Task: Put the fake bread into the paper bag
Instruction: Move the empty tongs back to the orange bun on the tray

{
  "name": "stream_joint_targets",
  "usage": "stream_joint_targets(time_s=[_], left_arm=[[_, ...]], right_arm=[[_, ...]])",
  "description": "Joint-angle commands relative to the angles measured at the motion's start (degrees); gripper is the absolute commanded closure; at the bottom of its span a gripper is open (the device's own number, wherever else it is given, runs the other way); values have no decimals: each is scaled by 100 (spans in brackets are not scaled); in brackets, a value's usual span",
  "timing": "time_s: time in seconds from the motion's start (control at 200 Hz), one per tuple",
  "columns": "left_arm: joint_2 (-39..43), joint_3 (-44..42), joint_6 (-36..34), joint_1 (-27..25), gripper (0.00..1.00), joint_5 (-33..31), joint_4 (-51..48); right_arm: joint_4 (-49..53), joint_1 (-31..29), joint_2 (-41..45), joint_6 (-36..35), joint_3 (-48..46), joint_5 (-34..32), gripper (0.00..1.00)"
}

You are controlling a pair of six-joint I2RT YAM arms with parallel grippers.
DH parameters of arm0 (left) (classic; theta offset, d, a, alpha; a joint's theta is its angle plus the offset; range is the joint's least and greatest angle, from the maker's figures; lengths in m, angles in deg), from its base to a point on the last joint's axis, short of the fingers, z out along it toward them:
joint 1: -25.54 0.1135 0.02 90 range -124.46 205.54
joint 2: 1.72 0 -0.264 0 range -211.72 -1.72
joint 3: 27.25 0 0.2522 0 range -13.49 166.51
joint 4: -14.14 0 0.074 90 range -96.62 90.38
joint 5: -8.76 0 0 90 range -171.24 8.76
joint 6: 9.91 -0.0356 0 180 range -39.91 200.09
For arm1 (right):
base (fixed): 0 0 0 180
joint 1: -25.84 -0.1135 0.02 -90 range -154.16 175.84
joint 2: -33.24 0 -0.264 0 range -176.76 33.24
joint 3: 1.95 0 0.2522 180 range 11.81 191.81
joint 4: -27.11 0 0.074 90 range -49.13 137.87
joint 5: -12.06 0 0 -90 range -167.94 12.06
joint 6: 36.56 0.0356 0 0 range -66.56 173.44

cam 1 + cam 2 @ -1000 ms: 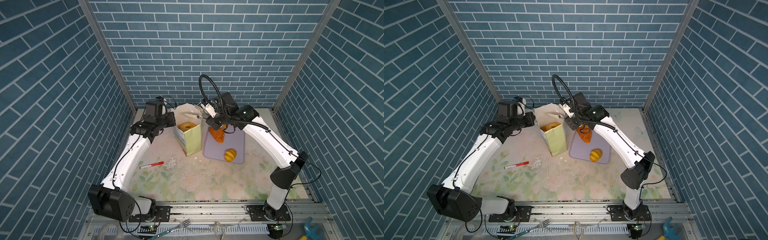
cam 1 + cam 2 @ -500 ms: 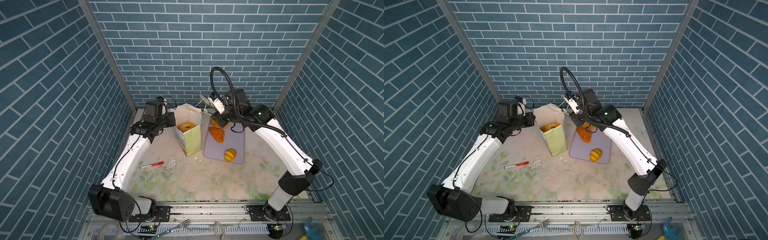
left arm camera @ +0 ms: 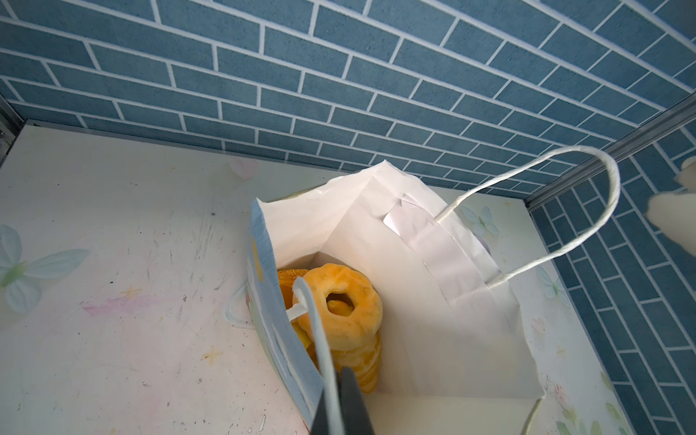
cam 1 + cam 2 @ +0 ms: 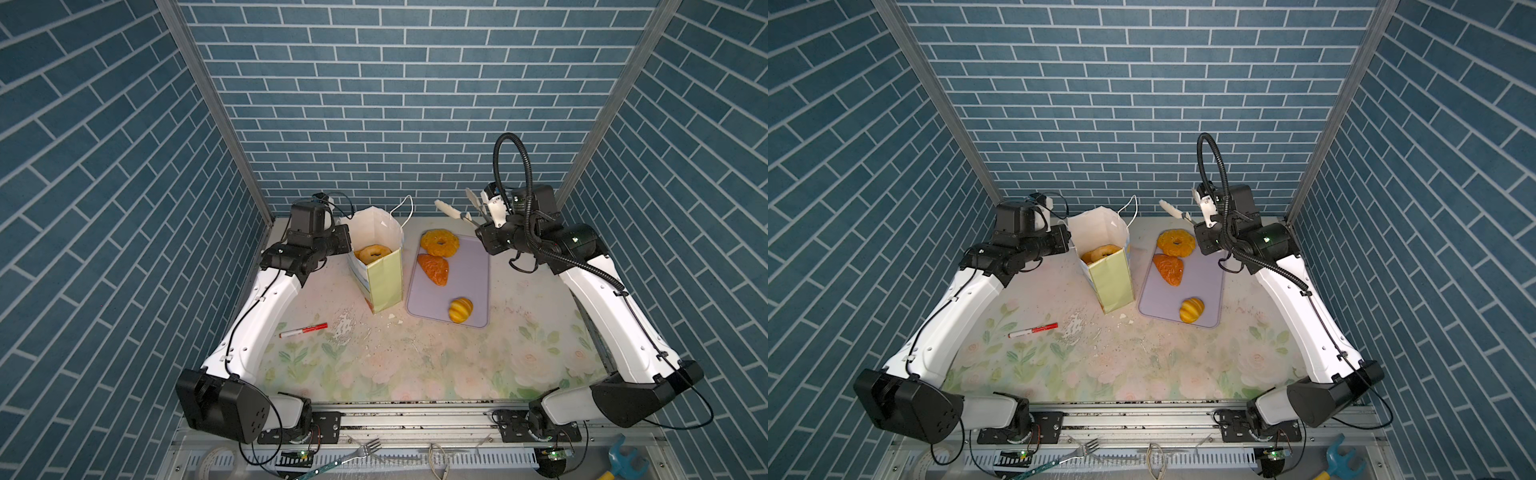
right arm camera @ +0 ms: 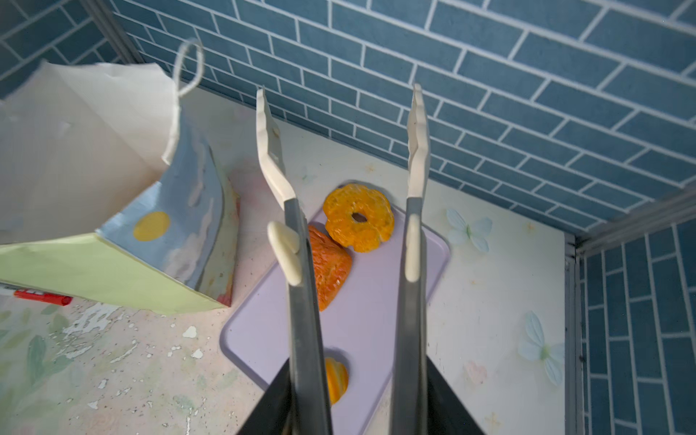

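A ring doughnut lies on top of other pieces of fake bread inside the paper bag, which stands upright and open on the counter toward its far side. The pieces beneath it are only partly seen in the left wrist view. Three more pieces rest on a lilac tray just to the right of the bag in both top views. A second ring doughnut sits at the tray's far end, touching a brownish-red croissant. A ridged roll sits well apart near the front edge.

The left gripper is at the bag's left rim, its jaws together and clamped on the near cord handle, which runs straight into them. The far handle arches free above the opposite rim.

The right gripper hangs in the air above the tray's far end, near the back wall. Its long pale fingers are spread apart and touch no bread.

A red marker lies on the counter in front of the bag, toward the left arm, among white flecks on the flowered surface.
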Motion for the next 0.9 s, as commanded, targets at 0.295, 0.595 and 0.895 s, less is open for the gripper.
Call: stream_joint_targets(time_s=[0.295, 0.595, 0.895], left_arm=[[-29, 171, -100, -34, 100, 49, -79], [-115, 225, -106, -36, 100, 65, -116], [-245, 359, -168, -35, 100, 8, -195]], right_arm=[[496, 534, 123, 472, -1291, 406, 52], [286, 527, -423, 551, -1697, 622, 52], [92, 381, -1151, 481, -1557, 882, 51]])
